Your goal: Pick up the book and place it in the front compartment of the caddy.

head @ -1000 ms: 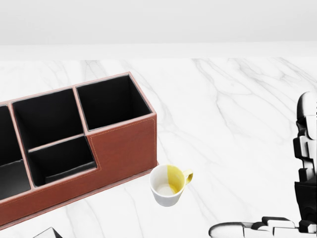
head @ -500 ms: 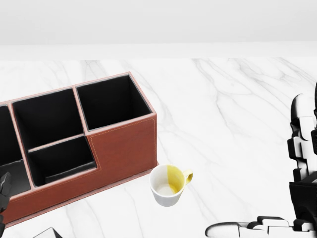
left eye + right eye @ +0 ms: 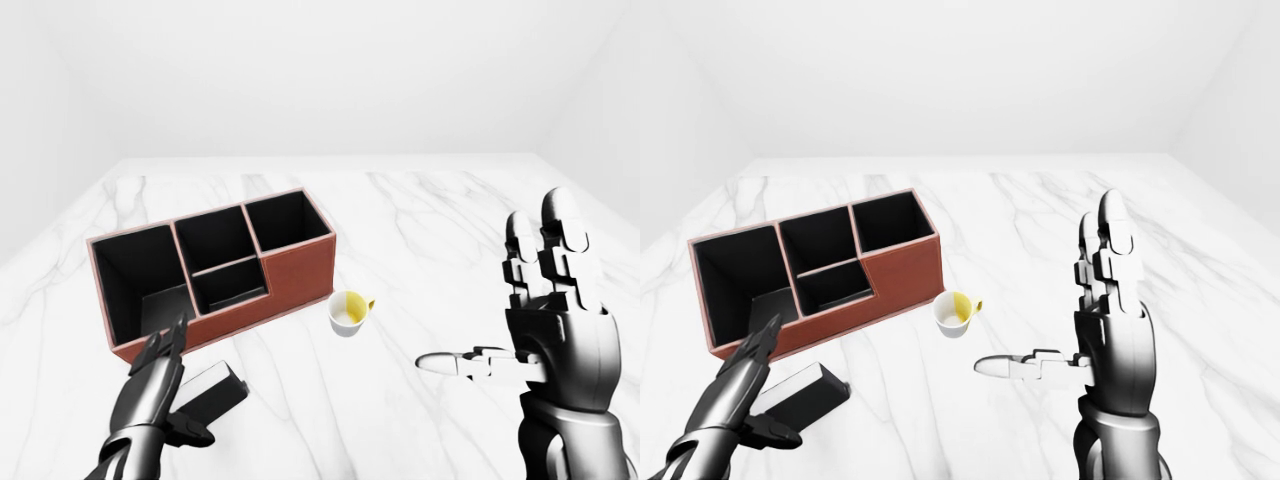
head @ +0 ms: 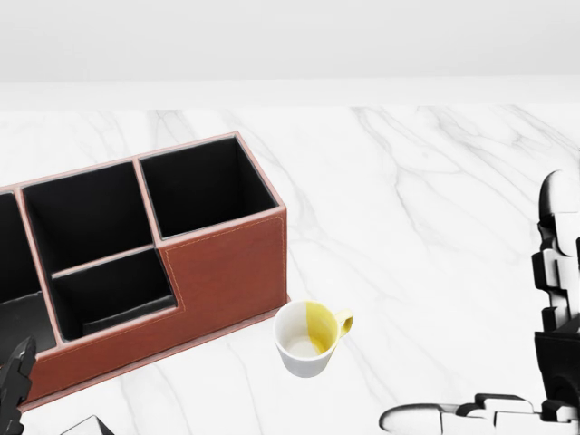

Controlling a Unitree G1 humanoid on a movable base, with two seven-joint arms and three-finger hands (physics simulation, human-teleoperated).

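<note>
White marble desk (image 3: 420, 230), grey veining. On it: brown leather caddy (image 3: 296, 268) with black-lined compartments, sitting at an angle left of centre in the left-eye view. White-and-yellow mug (image 3: 349, 312) upright just beside the caddy's right corner, not touching. Dark book (image 3: 805, 395) stands on its edge below the caddy.

The bench (image 3: 420, 250) looks like smooth white marble; the caddy (image 3: 290, 268) like stitched brown leather; the cup (image 4: 306, 340) glossy ceramic.
</note>
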